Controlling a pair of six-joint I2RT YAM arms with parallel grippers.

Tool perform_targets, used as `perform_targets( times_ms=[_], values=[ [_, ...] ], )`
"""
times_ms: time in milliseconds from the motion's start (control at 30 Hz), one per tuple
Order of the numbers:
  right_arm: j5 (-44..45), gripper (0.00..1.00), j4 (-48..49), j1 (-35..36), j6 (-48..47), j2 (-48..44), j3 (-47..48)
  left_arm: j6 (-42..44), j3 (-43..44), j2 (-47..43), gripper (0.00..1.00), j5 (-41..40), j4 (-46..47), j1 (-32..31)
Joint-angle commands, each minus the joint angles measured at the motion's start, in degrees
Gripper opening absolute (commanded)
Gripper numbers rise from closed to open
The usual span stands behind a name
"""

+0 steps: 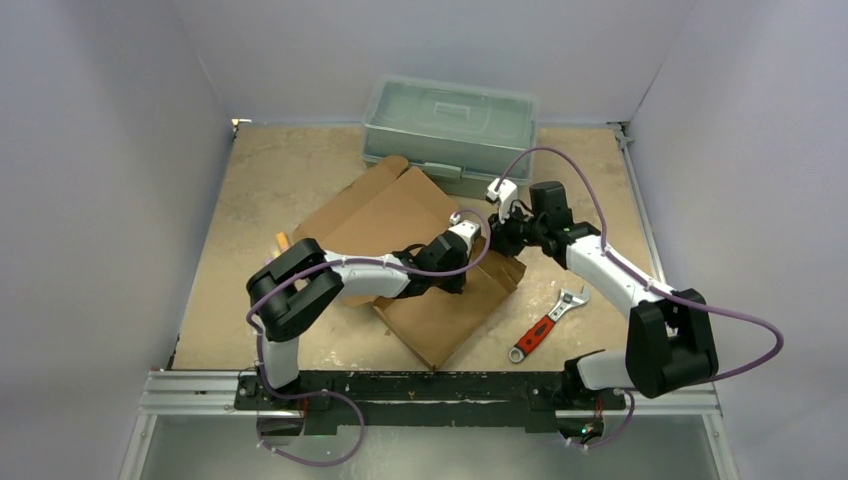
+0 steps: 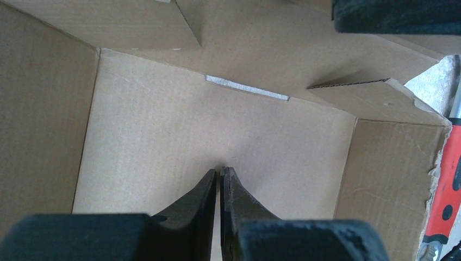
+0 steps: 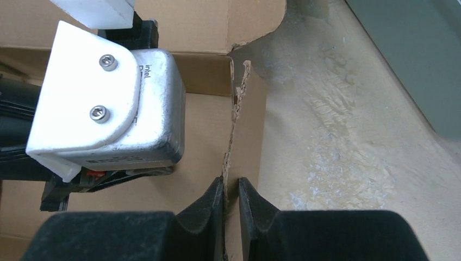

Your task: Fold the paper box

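Note:
The paper box [image 1: 400, 215] is brown corrugated cardboard, partly folded, lying mid-table with its walls half raised. My left gripper [image 1: 472, 262] is shut and empty, its tips [image 2: 220, 171] resting on the box's inner floor panel [image 2: 206, 125]. My right gripper [image 1: 502, 245] stands just right of it. Its fingers [image 3: 231, 185] are closed on the ragged top edge of the box's right side wall [image 3: 244, 125], one finger inside and one outside. The left wrist's camera housing [image 3: 108, 103] sits close beside that wall.
A grey-green plastic toolbox [image 1: 450, 125] stands at the back, just behind the box. It also shows in the right wrist view [image 3: 418, 49]. A red-handled adjustable wrench [image 1: 545, 325] lies on the table right of the box, and shows in the left wrist view [image 2: 446, 190].

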Motion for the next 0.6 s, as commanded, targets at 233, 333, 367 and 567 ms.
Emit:
perform_targets(
  times_ms=[233,333,367,567],
  values=[
    [3.26,0.03,-0.36,0.26,0.82,1.09,1.18,-1.13,-1.83,-1.31,0.07,1.17,0.91,0.90],
    [-1.88,0.03,-0.85,0.26,0.52,-0.08,1.05,-1.20,-2.18,-1.26,0.07,1.40,1.11,1.06],
    [-3.66,0.04,-1.02,0.32,0.28,-0.44,0.93,-1.32,-2.35,-1.26,0.07,1.49,1.23,1.15],
    [-7.62,0.09,-2.53,1.51,-0.93,0.94,1.11,-2.21,-3.68,-1.67,0.06,1.93,2.88,1.43]
  ],
)
